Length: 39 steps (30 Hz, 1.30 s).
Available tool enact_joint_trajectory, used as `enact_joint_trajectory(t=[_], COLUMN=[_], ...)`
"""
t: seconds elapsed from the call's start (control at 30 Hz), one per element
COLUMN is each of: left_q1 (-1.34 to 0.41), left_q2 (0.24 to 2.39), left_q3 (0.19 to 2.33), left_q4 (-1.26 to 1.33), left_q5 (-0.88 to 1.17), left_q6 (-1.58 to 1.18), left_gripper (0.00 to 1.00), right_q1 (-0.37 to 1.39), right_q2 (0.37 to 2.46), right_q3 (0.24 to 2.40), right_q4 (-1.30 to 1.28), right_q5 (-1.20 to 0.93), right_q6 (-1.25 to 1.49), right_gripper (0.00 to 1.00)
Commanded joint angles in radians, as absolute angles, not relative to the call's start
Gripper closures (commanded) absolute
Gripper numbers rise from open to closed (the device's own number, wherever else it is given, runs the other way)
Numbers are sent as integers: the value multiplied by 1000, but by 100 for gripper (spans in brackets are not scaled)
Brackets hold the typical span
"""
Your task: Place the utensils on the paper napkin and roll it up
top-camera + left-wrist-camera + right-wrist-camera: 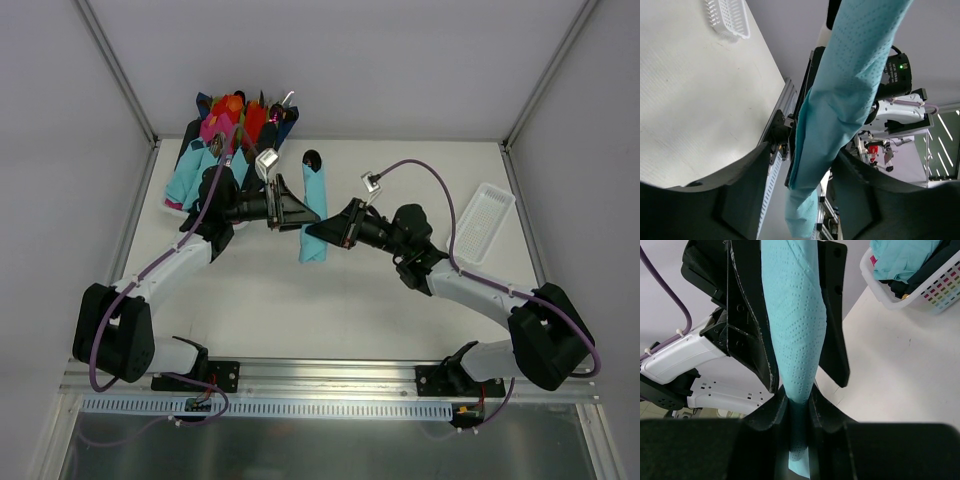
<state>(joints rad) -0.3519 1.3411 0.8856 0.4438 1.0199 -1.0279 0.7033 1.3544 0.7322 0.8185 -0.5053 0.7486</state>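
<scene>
Rolling looks nearly done: the paper napkin (314, 215) is a narrow teal tube at mid-table, the utensils (312, 158) showing only a dark spoon bowl at its far end; the right tool (799, 407) is clenched near its near end; the left tool (802, 177) brackets the middle, released. Best to close the left gently, right pinch firm, so nothing slides out.

The white table (300, 310) stands enclosed by plain pale grey walls (330, 60) on aluminium corner posts (115, 65), evenly lit.
</scene>
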Motion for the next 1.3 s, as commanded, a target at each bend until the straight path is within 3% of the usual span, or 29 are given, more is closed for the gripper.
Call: enact_joint_trajectory(t=[0.0, 0.4, 0.43, 0.5, 0.57, 0.7, 1.0, 1.27], left_q1=[-348, -342, -342, -339, -334, -328, -246, -78], left_q2=[1336, 1358, 1356, 1355, 1351, 1356, 1387, 1549], left_q3=[885, 850, 862, 885, 951, 1081, 1195, 1495], left_q4=[488, 641, 632, 595, 433, 73, -195, -569], left_q5=[1017, 1046, 1051, 1058, 1071, 1062, 1158, 1184], left_q6=[-1029, -1147, -1138, -1085, -940, -655, -391, -7], left_gripper=[52, 86, 90, 100, 100, 100, 100, 100], right_q1=[713, 721, 719, 721, 719, 710, 658, 581], right_q2=[1315, 1325, 1334, 1341, 1342, 1335, 1332, 1298], right_q3=[749, 744, 749, 753, 755, 762, 747, 715], right_q4=[927, 925, 919, 913, 910, 870, 816, 753], right_q5=[-500, -489, -492, -494, -495, -508, -535, -571], right_q6=[744, 741, 741, 744, 746, 735, 729, 713], right_gripper=[100, 99, 96, 77, 59, 44, 35, 31])
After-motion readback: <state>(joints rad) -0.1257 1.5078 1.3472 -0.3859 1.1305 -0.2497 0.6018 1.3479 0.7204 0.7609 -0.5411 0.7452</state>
